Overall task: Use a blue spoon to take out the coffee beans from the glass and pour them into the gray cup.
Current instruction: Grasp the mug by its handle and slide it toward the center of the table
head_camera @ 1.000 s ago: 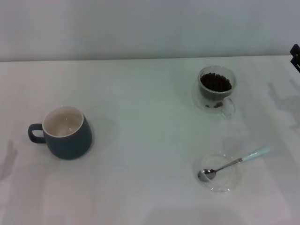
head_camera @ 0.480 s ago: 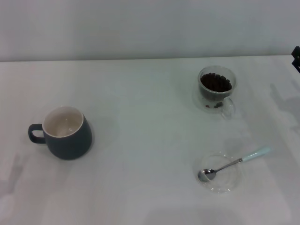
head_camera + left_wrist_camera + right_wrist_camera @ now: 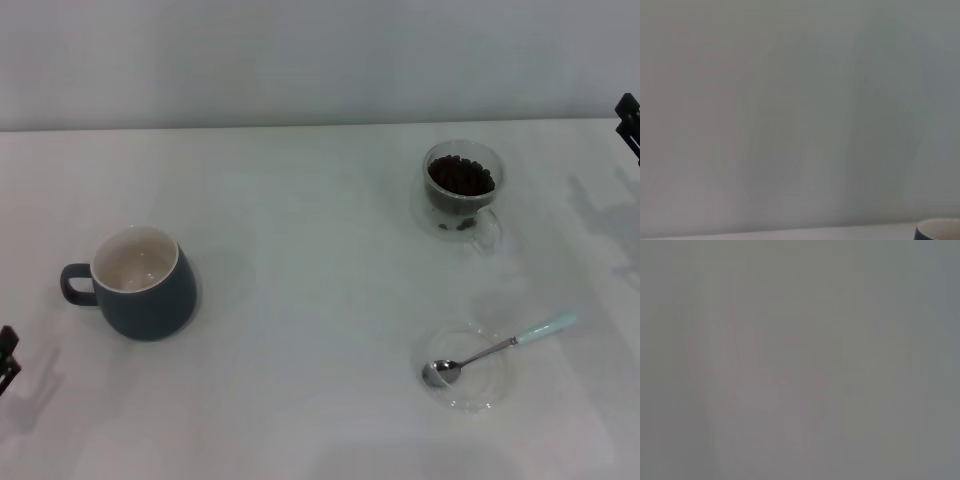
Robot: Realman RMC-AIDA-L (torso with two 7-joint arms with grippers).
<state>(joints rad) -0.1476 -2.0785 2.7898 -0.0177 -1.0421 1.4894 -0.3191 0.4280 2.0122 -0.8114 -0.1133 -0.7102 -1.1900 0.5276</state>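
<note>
White table, plain pale wall

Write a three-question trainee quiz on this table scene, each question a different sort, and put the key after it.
1. True or false: the blue spoon lies with its bowl on the clear saucer.
2. Multiple choice: where are the coffee beans? A in the gray cup; B in the glass; C loose on the table.
3. Fill in: in the head view the left gripper shows only at the ___ edge, and the right gripper at the opposite edge.

Key: 1 true. 2 B. 3 left.
</note>
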